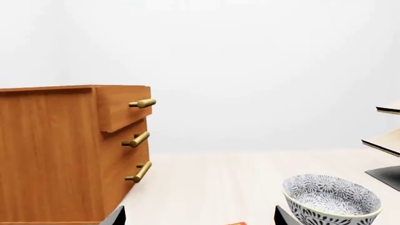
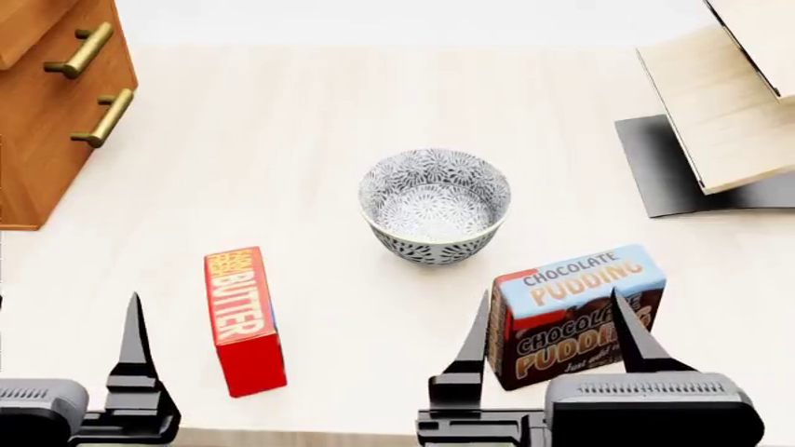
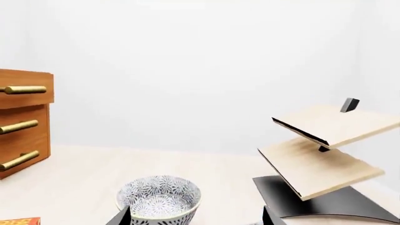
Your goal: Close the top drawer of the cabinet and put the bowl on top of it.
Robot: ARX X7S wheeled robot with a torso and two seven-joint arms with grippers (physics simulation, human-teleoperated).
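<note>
- Left wrist view: top drawer [image 1: 120, 108] sticks out from cabinet [image 1: 56, 154], not shut yet.
- Head view: bowl [image 2: 435, 205] on surface [image 2: 311, 121] mid-scene, cabinet far left. Left gripper [image 2: 37, 372] only partly in frame, can't tell state; right gripper [image 2: 553, 335] spread wide, empty.
- Right wrist view: bowl w/ shelf [image 3: 325, 150] to its right. Both steps left.

Reading "BUTTER" in pale capitals running lengthwise along the top face of the red butter box [image 2: 244, 319], lying flat on the bench [image 2: 311, 102]; a smaller line of lettering beside that word staying too blurred to make out. Reading "CHOCOLATE PUDDING" on the blue upper panel of the pudding box [image 2: 574, 312], and again "CHOCOLATE PUDDING" in larger cream letters across its brown front face; fine script beneath showing too small to read.
</note>
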